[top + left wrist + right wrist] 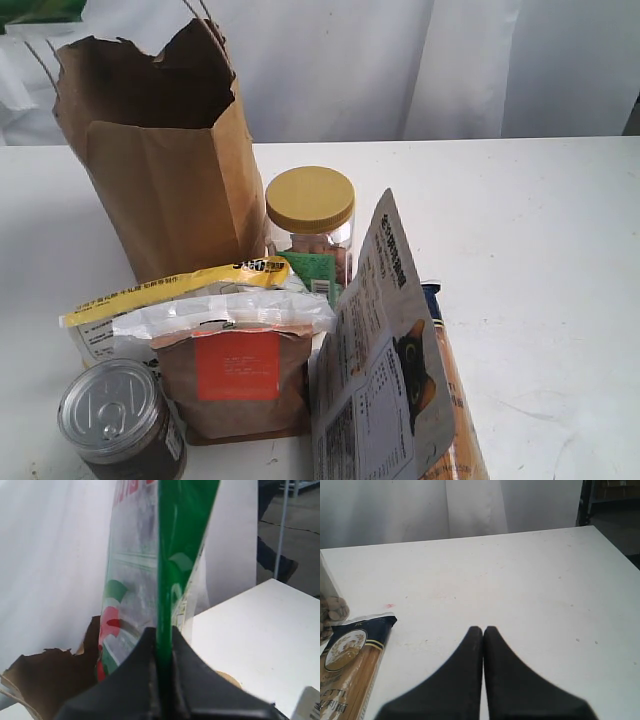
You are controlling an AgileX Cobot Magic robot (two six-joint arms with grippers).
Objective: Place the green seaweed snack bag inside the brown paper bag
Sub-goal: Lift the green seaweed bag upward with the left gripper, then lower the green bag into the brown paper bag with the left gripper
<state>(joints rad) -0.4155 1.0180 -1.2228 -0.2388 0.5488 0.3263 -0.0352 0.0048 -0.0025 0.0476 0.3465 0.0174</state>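
In the left wrist view my left gripper (163, 630) is shut on the edge of the green seaweed snack bag (180, 540). The bag stands up from the jaws, its white-panelled back and red lettering showing. Just beyond it is the ragged torn top of the brown paper bag (45, 675). The exterior view has the brown paper bag (160, 170) upright at the back left with its mouth open. A green sliver at that view's top left corner (40, 10) may be the held bag. My right gripper (483, 628) is shut and empty over bare table. Neither gripper shows in the exterior view.
In front of the paper bag stand a yellow-lidded jar (310, 200), a small green packet (312, 270), a yellow-topped white pouch (170, 290), a short brown pouch with an orange label (240, 380), a tin can (115, 415), a grey pouch (385, 350) and a pasta packet (350, 670).
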